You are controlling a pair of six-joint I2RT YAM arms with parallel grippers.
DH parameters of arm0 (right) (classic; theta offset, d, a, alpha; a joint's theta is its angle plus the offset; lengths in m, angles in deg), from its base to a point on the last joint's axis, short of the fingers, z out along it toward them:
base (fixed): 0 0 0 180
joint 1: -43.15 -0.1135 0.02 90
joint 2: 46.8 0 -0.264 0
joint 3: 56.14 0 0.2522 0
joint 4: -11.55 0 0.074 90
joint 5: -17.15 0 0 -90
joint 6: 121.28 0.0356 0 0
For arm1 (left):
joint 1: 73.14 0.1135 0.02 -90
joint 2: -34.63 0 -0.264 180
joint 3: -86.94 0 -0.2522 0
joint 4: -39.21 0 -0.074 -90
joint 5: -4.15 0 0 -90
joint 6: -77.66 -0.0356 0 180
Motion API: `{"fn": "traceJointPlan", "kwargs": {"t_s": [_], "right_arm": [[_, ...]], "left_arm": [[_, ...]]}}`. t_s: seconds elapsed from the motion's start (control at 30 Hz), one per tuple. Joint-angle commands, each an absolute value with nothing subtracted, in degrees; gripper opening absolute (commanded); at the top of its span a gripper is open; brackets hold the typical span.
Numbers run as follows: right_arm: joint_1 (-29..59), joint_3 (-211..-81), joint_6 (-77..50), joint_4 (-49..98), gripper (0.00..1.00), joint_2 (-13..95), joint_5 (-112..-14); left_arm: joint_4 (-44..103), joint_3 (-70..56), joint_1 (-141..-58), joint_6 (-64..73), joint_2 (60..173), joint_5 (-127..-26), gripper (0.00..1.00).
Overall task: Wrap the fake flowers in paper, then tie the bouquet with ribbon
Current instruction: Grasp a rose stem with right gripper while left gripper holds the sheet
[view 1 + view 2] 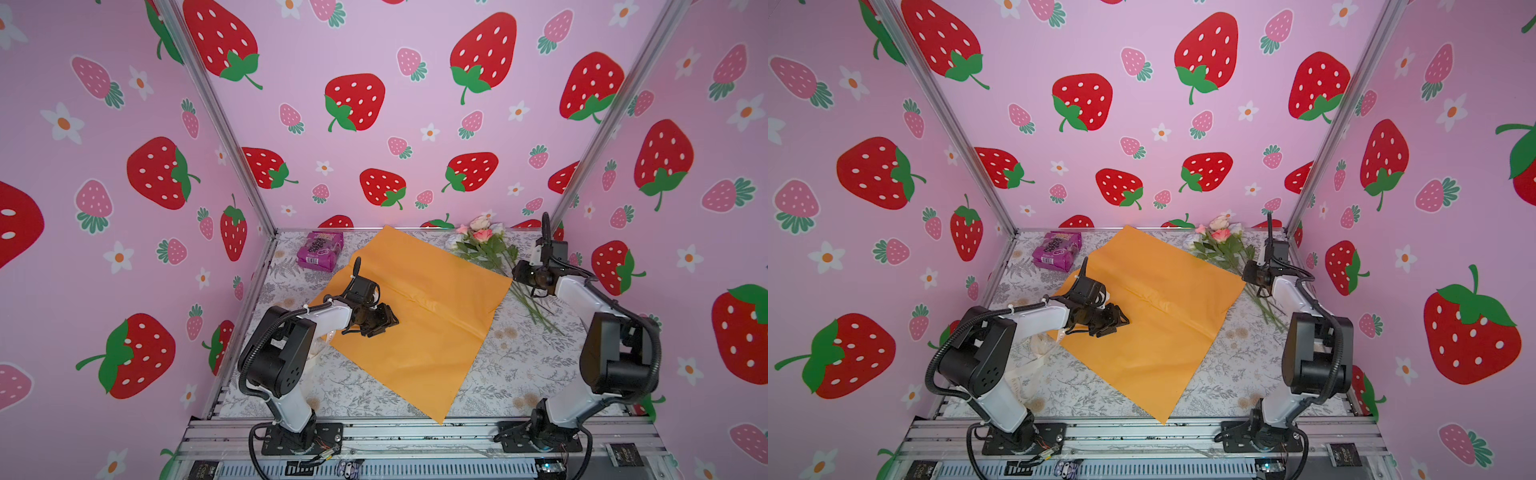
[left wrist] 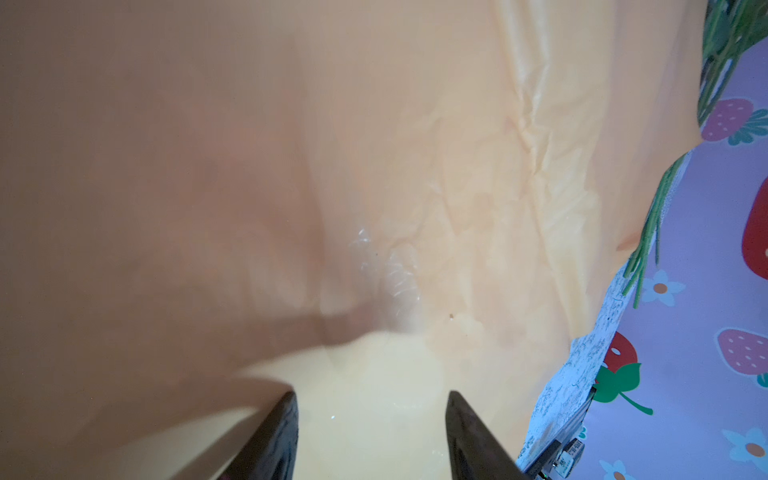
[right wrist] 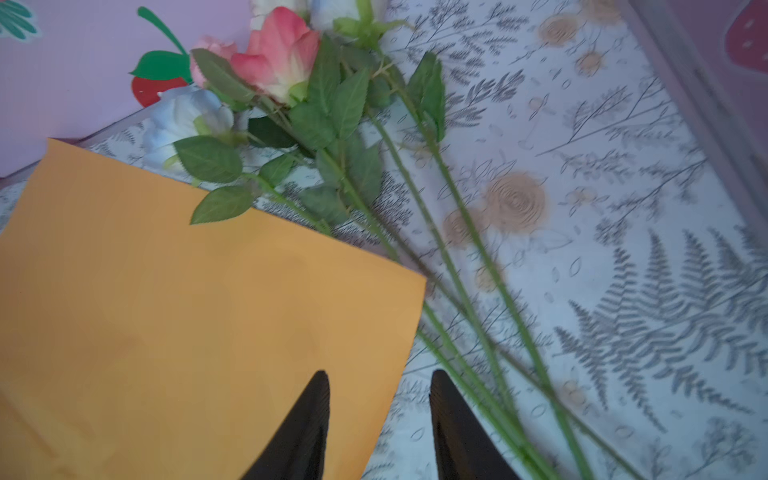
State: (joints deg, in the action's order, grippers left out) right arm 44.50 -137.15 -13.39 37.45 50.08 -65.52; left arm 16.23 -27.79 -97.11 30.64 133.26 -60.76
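Left end effector [image 2: 371, 395]: jaws parted, nothing between them; low over the left part of the orange paper [image 1: 419, 299].
Right end effector [image 3: 379, 372]: jaws parted and empty; above the paper's right corner, one finger over the sheet, its partner over the counter [image 1: 519, 361] beside the stems [image 3: 457, 270].
Orange paper: spread on the counter, a crease across its middle.
Flowers [image 1: 484, 243]: loose at the far right, heads by the back wall, stems along the paper's right edge, a few leaves overlapping it; neither wrapped nor tied.
Snack packet [image 1: 320, 249]: far left, near the paper, apart from both arms.
Risk, paper: a low pinch or push would likely crumple, tear or drag the thin sheet away from the flowers.
Risk, stems: thin and fanned apart, so a closing grip may catch only some, scatter the rest, or trap the paper corner with them.
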Motion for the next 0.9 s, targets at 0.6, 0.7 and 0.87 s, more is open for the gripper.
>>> {"fn": "traceJointPlan", "kwargs": {"t_s": [0.6, 0.7, 0.87], "right_arm": [[45.7, -165.2, -31.2, 46.3, 0.22, 80.6, -65.0], [45.7, -166.4, -32.2, 47.1, 0.21, 82.5, -65.2], [45.7, -167.7, -33.5, 48.7, 0.14, 82.7, -67.6]], "left_arm": [[16.1, -25.3, -96.1, 27.7, 129.0, -59.3, 0.64], [15.8, -25.0, -95.9, 27.5, 128.5, -59.5, 0.64], [15.3, -24.9, -95.9, 27.6, 126.6, -60.9, 0.64]]}}
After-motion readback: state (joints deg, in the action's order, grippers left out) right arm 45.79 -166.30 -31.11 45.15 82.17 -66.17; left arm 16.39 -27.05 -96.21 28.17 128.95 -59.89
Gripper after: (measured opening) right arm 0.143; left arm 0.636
